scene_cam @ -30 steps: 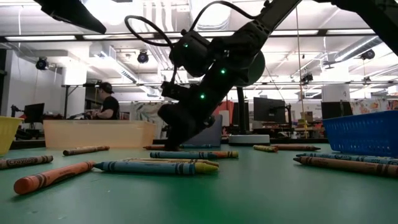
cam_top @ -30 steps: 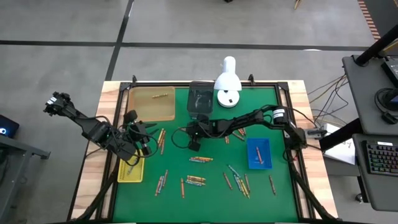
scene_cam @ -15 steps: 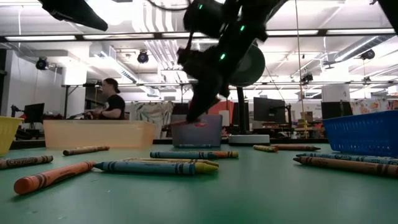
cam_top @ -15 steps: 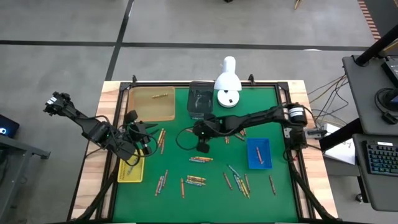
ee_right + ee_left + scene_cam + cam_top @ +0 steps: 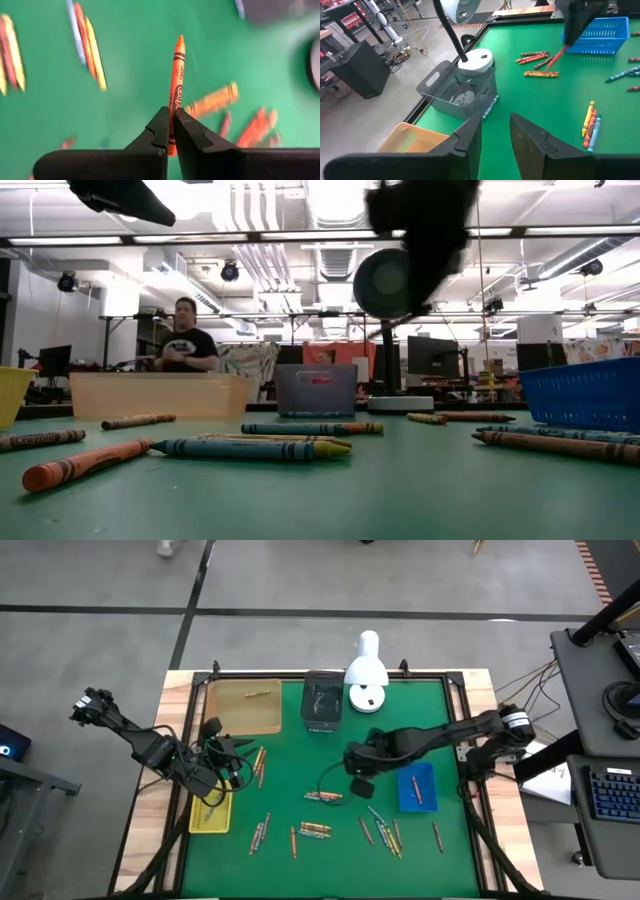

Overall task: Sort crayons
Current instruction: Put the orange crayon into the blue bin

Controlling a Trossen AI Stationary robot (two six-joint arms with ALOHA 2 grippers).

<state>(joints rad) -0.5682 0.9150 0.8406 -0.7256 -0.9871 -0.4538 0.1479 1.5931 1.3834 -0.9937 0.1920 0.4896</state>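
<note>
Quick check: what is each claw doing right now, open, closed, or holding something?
Left claw: open, holding nothing, at the table's left side.
Right claw: shut on a thin orange wax crayon, above the green mat.

- At the bench (image 5: 290, 755) rear you find three items side by side: a flat tray (image 5: 243, 706) on the left, a bin (image 5: 322, 700) in the centre, a lamp (image 5: 366, 675) to its right.
- A basket (image 5: 415, 786) sits right of centre.
- Loose crayons (image 5: 322, 796) lie scattered across the front half.
</note>
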